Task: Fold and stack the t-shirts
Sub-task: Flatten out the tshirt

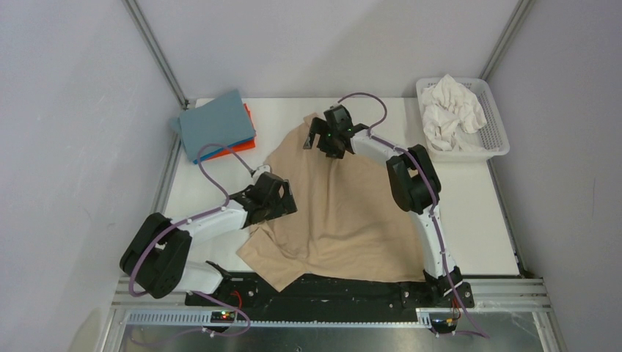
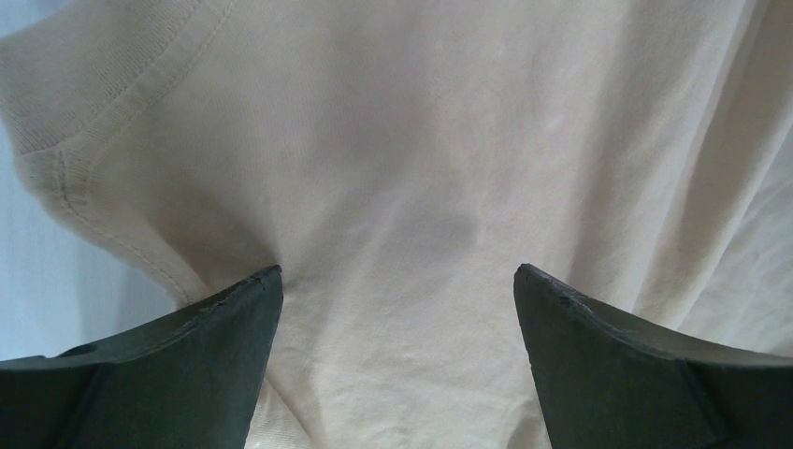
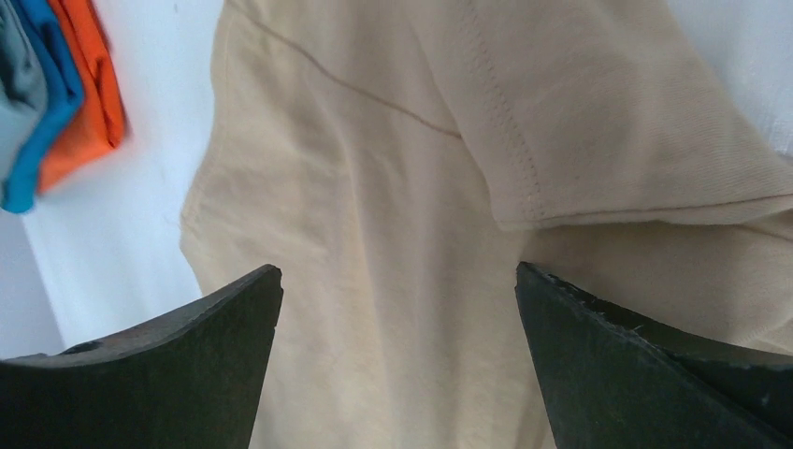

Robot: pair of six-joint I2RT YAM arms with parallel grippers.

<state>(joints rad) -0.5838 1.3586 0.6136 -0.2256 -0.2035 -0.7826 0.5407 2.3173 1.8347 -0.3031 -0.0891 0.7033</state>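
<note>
The surface (image 1: pixel 477 220) is a white tabletop, enclosed on three sides by plain pale grey walls (image 1: pixel 323 44). Aluminium posts (image 1: pixel 156 55) rise at its two far corners. A slotted metal rail (image 1: pixel 323 319) runs along the near edge, where the two arm bases are bolted.

A white slotted plastic basket (image 1: pixel 501 136) sits at the far right corner of the surface. It holds a heap of crumpled white fabric (image 1: pixel 451 110) that rises above the rim.

At the far left corner lies a folded stack (image 1: pixel 216 126), with a grey-blue shirt on top, a bright blue one under it and an orange one at the bottom.

The tan t-shirt (image 1: pixel 345 213) is spread unfolded and wrinkled over the middle of the surface. One corner hangs over the near edge onto the black base plate (image 1: pixel 352 286).

The left end effector (image 1: pixel 275 196) is over the shirt's left edge. Its fingers (image 2: pixel 224 318) are wide apart and hold nothing. Its wrist view shows tan cloth and a ribbed, stitched edge (image 2: pixel 65 122).

The right end effector (image 1: pixel 323 139) is at the shirt's far corner. It is also spread open and empty, above a hemmed sleeve (image 3: pixel 608 122). I cannot tell whether either one touches the cloth.
</note>
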